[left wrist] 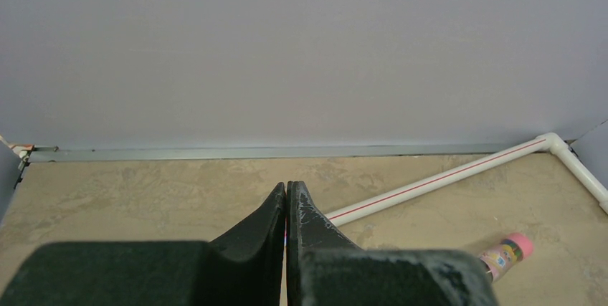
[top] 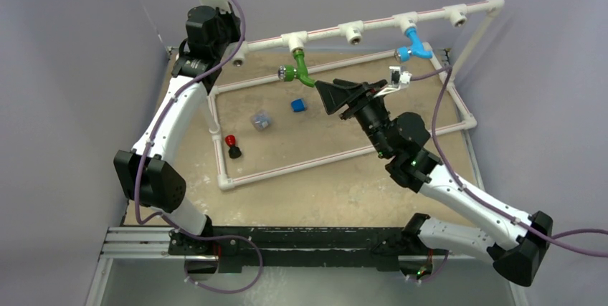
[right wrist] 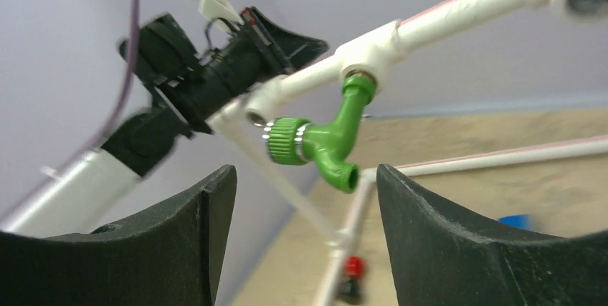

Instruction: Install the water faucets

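The green faucet hangs from a white joint on the top pipe, up above the desk. Its thin neck goes up into the joint, so its long side runs up and down. At the bottom it bends. In the right wrist view, the ribbed green knob with the shiny ring sticks out to the left. The short round mouth points down and to the right.

The blue faucet hangs from another joint further right on the same pipe. Its neck goes up too, and its knob points left.

The right gripper is spread wide. The green faucet sits just past the gap between its two black fingers, and they do not touch it. The left gripper is pressed together with nothing in it.

The top view shows both faucets at once. It also shows a small blue block and a red-topped black thing on the desk. The right wrist view shows only the green faucet, close up and a bit blurry. The left wrist view shows the wall, a low pipe and a pink-capped tube lying on the desk.
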